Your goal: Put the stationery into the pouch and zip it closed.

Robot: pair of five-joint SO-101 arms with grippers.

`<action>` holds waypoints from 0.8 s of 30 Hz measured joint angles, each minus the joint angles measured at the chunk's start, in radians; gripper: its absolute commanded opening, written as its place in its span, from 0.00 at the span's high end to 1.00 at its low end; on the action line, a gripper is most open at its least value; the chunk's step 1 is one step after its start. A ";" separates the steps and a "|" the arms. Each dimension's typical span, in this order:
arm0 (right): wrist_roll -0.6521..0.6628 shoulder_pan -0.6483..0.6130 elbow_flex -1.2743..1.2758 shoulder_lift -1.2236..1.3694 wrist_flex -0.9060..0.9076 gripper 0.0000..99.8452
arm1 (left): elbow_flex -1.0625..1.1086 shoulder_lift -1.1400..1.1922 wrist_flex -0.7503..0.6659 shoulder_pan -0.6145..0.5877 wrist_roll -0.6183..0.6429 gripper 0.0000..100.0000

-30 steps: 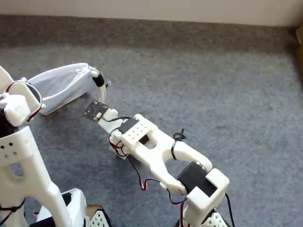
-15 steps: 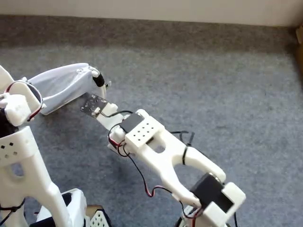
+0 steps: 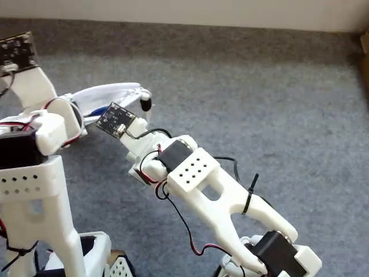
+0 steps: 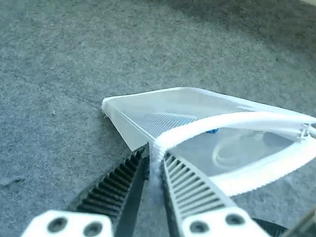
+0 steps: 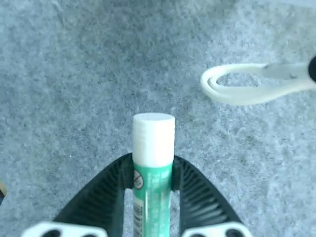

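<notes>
In the left wrist view my left gripper [image 4: 156, 154] is shut on the white rim of the mesh pouch [image 4: 197, 121], which is lifted with its mouth gaping. A small blue item [image 4: 212, 131] and a white loop show inside it. From above, the pouch [image 3: 112, 95] hangs from the left arm [image 3: 34, 133], a black zipper pull [image 3: 145, 105] at its free end. My right gripper [image 5: 153, 163] is shut on a green glue stick with a white cap [image 5: 153, 136], held above the carpet. A white looped band [image 5: 232, 94] lies beyond the cap.
Grey carpet [image 3: 259, 98] covers the whole floor, with open room to the right and back. A pale wall strip [image 3: 230, 11] runs along the far edge. The right arm [image 3: 219, 190] stretches diagonally across the middle foreground.
The left arm has carried the pouch to the right, so its zipper pull now sits nearer the right arm's wrist. The right arm's elbow has dropped toward the lower right.
</notes>
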 measured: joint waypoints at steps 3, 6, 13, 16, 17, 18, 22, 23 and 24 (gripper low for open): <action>0.000 0.006 0.000 -0.002 0.000 1.00 | -0.009 0.002 0.032 0.052 -0.017 0.99; 0.000 0.026 0.000 -0.005 0.000 1.00 | -0.037 0.003 0.072 0.092 -0.018 0.99; -0.002 0.032 0.000 -0.005 0.000 1.00 | -0.048 0.003 0.087 0.117 -0.025 0.99; -0.002 0.032 0.000 -0.029 0.000 1.00 | -0.048 0.003 0.103 0.117 -0.025 0.99; -0.002 0.032 0.000 -0.051 0.000 1.00 | -0.048 0.003 0.104 0.117 -0.026 0.99; -0.002 0.032 0.000 -0.077 0.000 1.00 | -0.048 0.003 0.106 0.117 -0.034 0.99; -0.002 0.029 0.034 -0.198 0.000 1.00 | -0.048 0.003 0.106 0.117 -0.041 0.99; -0.002 0.029 0.052 -0.221 0.000 1.00 | -0.048 0.003 0.106 0.117 -0.041 0.99; -0.002 0.029 0.063 -0.241 0.002 1.00 | -0.048 0.003 0.106 0.117 -0.041 0.99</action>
